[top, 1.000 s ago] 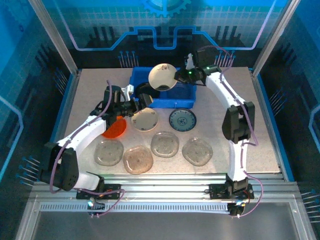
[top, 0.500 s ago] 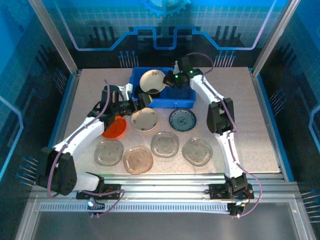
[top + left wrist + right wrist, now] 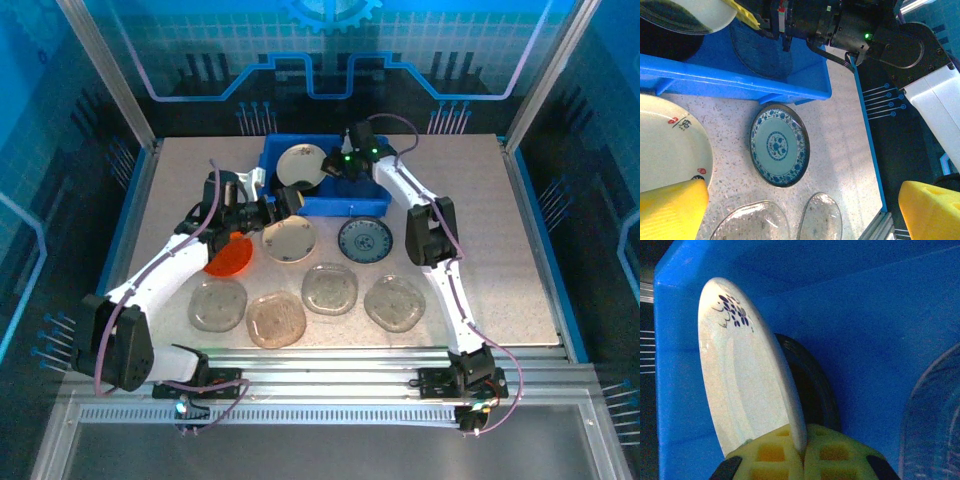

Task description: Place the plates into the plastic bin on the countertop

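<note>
Right pincer [image 3: 801,450] grips one cream plate [image 3: 750,375]; four glass plates [image 3: 330,288] on countertop [image 3: 480,220].

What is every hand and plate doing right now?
Left hand, open, holding nothing.
Right hand, shut on the white plate.
White plate, held tilted inside the bin.
Black plate, lying in the bin.
Blue-patterned plate, flat on the counter.
Orange plate, flat on the counter.
Four glass plates, flat on the counter.
</note>
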Controlling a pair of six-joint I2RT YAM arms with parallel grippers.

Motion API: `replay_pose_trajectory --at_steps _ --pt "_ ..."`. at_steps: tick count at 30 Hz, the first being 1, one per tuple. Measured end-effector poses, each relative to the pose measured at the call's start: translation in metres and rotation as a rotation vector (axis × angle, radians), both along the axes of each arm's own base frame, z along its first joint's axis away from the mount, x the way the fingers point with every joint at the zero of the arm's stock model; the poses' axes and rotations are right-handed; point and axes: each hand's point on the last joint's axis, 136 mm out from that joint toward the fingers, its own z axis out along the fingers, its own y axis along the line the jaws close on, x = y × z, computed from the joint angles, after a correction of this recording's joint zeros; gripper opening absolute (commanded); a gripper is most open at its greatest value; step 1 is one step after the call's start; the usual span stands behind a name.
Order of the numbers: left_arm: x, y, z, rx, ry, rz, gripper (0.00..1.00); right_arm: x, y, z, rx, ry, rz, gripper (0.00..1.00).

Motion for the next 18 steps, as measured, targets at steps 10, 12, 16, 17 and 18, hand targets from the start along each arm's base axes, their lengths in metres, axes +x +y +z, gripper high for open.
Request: replay_pose_trajectory --at_steps 10,12,16,17,18 --pt "-0.006 0.004 -0.027 0.039 0.046 0.007 0.98 -0.01 0.019 -0.018 -0.031 0.03 0.01 0.03" --pt "-0.005 0.005 -0.03 0.044 0.054 0.007 0.98 -0.012 0.02 -0.02 -0.038 0.037 0.01 0.1" --pt "-0.004 0.005 -0.031 0.051 0.05 0.008 0.97 -0.015 0.019 -0.023 -0.052 0.046 0.006 0.24" --pt "-0.004 0.005 -0.032 0.052 0.049 0.007 0.96 -0.015 0.019 -0.023 -0.053 0.049 0.006 0.27" --pt "-0.004 0.005 -0.033 0.052 0.048 0.007 0.96 -0.015 0.018 -0.024 -0.056 0.051 0.005 0.31"
